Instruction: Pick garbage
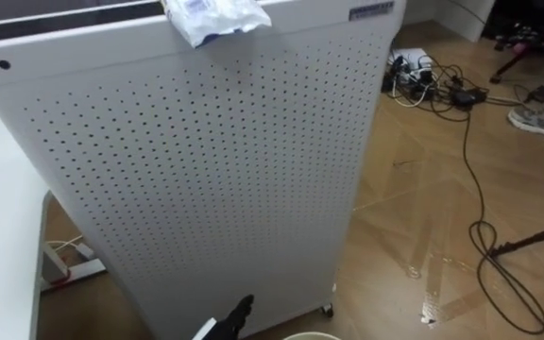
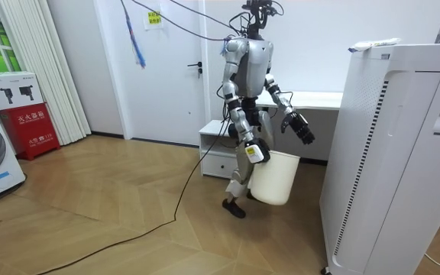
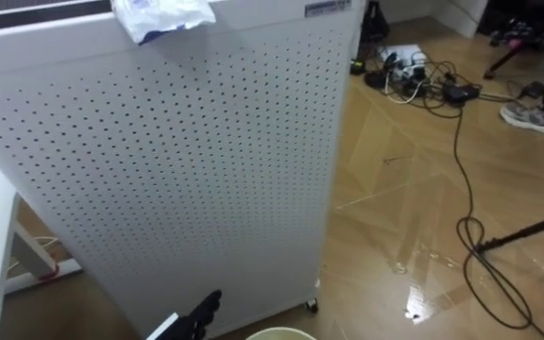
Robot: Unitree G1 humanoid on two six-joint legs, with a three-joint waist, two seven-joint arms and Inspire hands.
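One crumpled wrapper (image 1: 213, 17) lies atop the cabinet (image 1: 206, 161), well above my left hand (image 1: 240, 314).
Fingers loose, apart; it looks light, soft, so I'd pinch its overhanging fold.

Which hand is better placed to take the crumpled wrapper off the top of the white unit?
Left. The left hand is free and raised toward the perforated unit bearing the wrapper; the right hand carries the white bin.

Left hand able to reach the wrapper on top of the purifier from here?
Probably yes: crumpled wrapper lies at purifier's near top edge, nothing over it; left hand is low, empty, must lift high.
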